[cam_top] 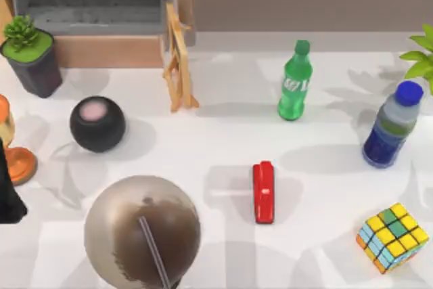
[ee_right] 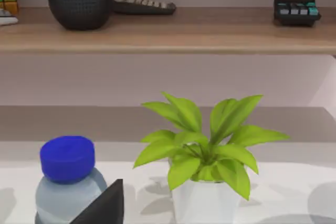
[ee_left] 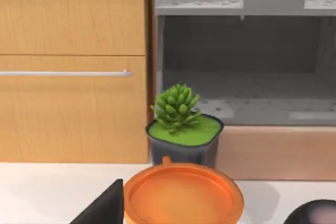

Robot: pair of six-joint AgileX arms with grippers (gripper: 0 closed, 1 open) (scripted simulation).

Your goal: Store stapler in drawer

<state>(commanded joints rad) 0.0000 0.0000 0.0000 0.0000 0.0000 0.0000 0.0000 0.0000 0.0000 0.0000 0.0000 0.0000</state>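
Glossy red stapler [cam_top: 263, 192], wood-fronted drawer [cam_top: 101, 51], smooth white table [cam_top: 223, 147]

White table [cam_top: 223, 147], wooden cabinet [ee_left: 73, 66] behind

Top view looks down at a slant on my white table [cam_top: 223, 140]; left wrist view faces the shared spiky green succulent in its dark pot [cam_top: 27, 49] [ee_left: 181, 124], close, low.

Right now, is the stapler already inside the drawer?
No. In the top view the stapler lies flat on the white table, well away from the closed drawer at the far left.
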